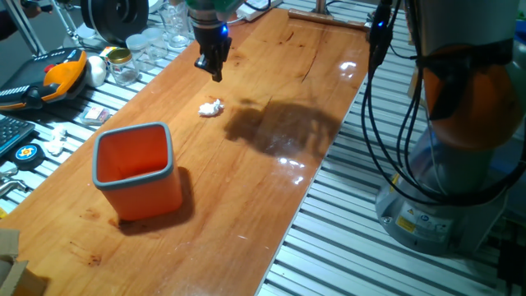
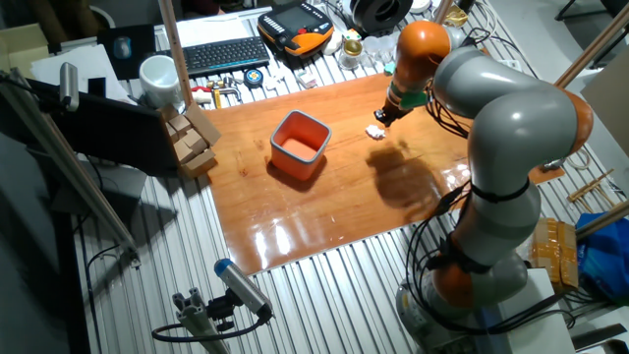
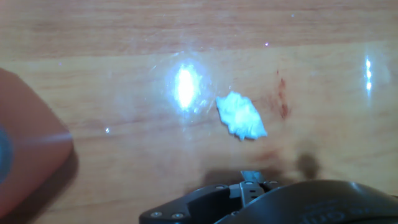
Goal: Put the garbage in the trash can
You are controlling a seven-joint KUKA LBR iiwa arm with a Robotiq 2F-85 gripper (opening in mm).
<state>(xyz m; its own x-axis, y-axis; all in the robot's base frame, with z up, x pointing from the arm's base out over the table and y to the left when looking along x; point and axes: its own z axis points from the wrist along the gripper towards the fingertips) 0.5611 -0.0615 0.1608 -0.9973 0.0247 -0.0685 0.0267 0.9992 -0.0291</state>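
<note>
Well apart from the trash can (image 1: 136,168), the garbage (image 1: 212,107) lies on the wooden table (image 1: 271,181). Above it hangs the gripper (image 1: 215,72), holding nothing (whether its fingers are spread I cannot tell). Only the hand view shows the wad's crumpled shape (image 3: 241,116) beside a bright glare spot.

Small crumpled white paper wad (image 1: 212,107) on glossy reddish-brown wooden table (image 1: 271,189), grain streaked darker. Rounded-square orange plastic bin (image 1: 138,170), grey rim. Black gripper (image 1: 215,67), blue light above. Arm grey with orange joints.
</note>
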